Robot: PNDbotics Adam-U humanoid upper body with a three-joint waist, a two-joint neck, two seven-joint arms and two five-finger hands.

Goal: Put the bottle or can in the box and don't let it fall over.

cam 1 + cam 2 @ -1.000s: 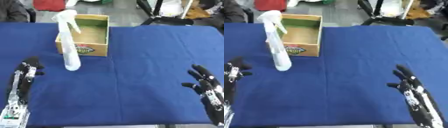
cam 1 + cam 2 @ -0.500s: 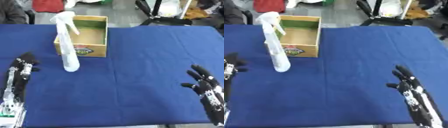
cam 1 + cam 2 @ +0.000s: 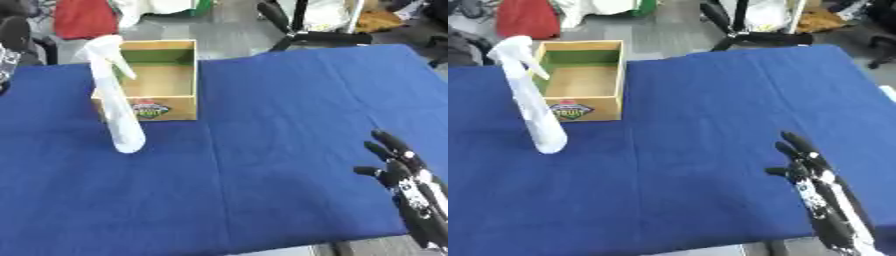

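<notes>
The task stands at its very start: the white spray bottle is upright on the blue counter, just in front of the open wooden box and near its left front corner, and no hand touches it. The robot's right hand rests idle near the lower right corner, well apart from both, its fingers straight and spread with nothing held. The left hand shows only partly, raised at the upper left edge of the left eye view, with nothing held. The box sits upright toward the far left of the counter, a coloured label on its front wall; what shows of its inside is bare, with nothing in it, though the bottle's neck hides a little of the left wall. The next move looks to be a reach to the bottle, most likely by the nearer left arm. The bottle is tall, narrow and top-heavy, so a grasp low on the body and a straight lift over the front wall would probably suit best, setting it down on its base.
</notes>
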